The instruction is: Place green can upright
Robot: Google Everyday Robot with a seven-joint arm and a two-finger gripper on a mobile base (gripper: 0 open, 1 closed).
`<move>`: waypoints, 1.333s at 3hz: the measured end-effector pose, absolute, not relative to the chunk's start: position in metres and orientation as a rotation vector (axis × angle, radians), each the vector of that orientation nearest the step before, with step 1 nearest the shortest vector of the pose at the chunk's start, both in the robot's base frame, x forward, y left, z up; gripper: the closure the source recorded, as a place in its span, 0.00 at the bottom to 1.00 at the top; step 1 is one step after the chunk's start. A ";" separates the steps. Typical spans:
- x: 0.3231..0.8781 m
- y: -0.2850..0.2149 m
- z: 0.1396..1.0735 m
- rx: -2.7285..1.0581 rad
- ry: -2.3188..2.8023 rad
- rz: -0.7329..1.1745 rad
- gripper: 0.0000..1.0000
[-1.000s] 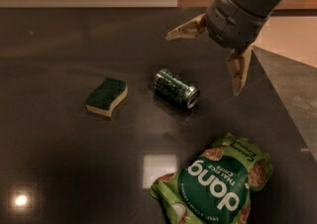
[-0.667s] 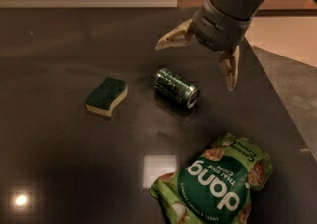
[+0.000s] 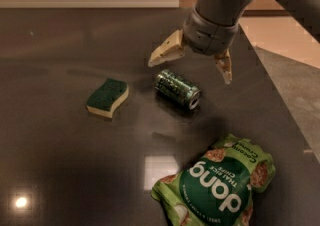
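Observation:
The green can lies on its side on the dark table, its silver end pointing toward the lower right. My gripper hangs just above and slightly behind the can, open, with one tan finger to the can's upper left and the other to its upper right. The fingers do not touch the can.
A sponge with a green top lies left of the can. A large green "dang" chips bag lies at the front right. The table's right edge runs diagonally, with floor beyond it.
My gripper has moved left and lower, from right of the can to a spot over it. The can, sponge and bag have not moved.

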State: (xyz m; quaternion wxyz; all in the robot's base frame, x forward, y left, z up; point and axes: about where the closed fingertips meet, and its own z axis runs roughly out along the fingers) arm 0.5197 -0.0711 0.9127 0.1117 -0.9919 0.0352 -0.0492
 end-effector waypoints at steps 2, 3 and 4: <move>0.523 -0.066 0.906 -2.956 -0.174 -0.166 0.00; 0.524 -0.065 0.906 -2.955 -0.171 -0.168 0.00; 0.525 -0.062 0.908 -2.947 -0.257 -0.162 0.00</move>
